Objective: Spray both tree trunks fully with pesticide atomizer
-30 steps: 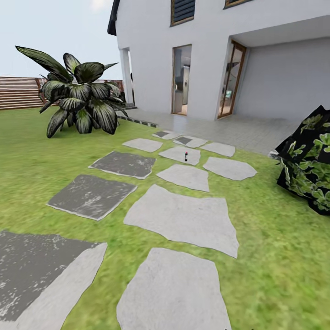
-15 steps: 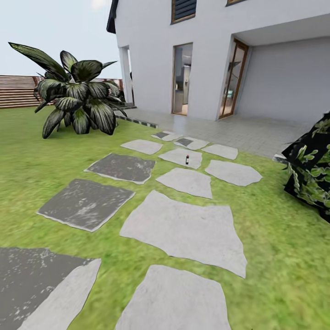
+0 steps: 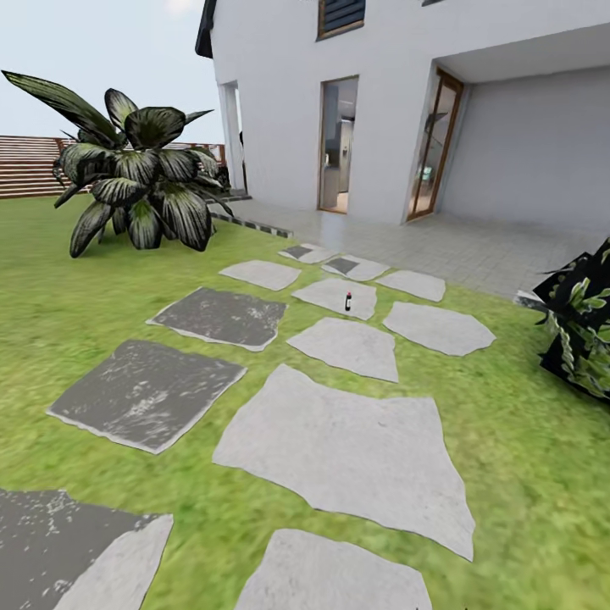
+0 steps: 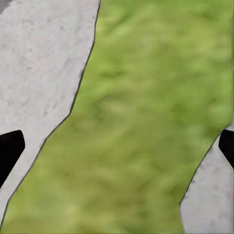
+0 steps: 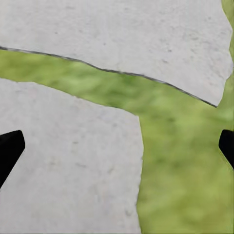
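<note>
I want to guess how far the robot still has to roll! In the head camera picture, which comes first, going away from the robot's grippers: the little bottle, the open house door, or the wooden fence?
1. Little bottle, standing on a stepping stone ahead.
2. Open house door, beyond the paved terrace.
3. Wooden fence, far back on the left.

We see a mottled green lawn crossed by pale grey slabs; left of these lie dark grey slabs flecked white. On one pale slab stands a black bottle with a red top. Behind the slabs the house is white, its door frames brown. Left of the house, the fence is brown-striped and the plant dark green, streaked pale. Both wrist views show black fingertips.
</note>
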You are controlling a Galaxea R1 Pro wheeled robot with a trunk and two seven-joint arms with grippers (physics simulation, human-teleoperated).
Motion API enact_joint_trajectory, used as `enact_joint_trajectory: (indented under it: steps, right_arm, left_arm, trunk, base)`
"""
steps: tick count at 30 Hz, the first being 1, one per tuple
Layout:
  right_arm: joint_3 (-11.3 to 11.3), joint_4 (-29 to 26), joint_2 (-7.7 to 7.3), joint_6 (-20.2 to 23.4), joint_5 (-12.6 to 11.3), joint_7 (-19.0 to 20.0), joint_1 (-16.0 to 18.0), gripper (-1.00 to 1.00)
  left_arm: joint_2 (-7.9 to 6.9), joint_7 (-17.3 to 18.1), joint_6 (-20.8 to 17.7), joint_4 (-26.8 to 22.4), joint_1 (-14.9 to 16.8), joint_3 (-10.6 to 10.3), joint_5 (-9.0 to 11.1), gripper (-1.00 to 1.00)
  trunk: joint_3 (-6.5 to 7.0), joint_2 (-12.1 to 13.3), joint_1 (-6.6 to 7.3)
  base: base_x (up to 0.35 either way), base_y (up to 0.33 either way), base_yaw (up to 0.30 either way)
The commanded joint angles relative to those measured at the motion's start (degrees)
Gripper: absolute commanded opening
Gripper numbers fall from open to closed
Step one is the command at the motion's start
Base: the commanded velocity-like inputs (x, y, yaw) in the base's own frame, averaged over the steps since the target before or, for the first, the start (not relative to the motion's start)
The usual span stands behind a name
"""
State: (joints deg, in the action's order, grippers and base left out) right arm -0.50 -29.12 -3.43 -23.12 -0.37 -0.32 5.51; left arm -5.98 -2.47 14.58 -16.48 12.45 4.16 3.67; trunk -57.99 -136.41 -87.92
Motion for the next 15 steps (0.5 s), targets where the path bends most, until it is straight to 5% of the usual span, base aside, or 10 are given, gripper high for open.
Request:
enact_joint_trajectory:
  steps: [1,15]
  right_arm:
    - [-0.02,0.03,0.0,-0.17,-0.04,-0.03,0.03,1.0]
    - [-0.03,0.12,0.0,-0.17,0.01,-0.03,0.03,1.0]
  left_arm:
    - [0.0,0.01,0.18,0.04,0.03,-0.03,0.38,1.0]
    - [0.05,0.01,0.18,0.04,0.03,-0.03,0.42,1.0]
  trunk:
    - [-0.05,-0.02,-0.02]
    - [-0.05,-0.02,-0.02]
  base:
    - [0.339,0.0,0.0]
    - [0.339,0.0,0.0]
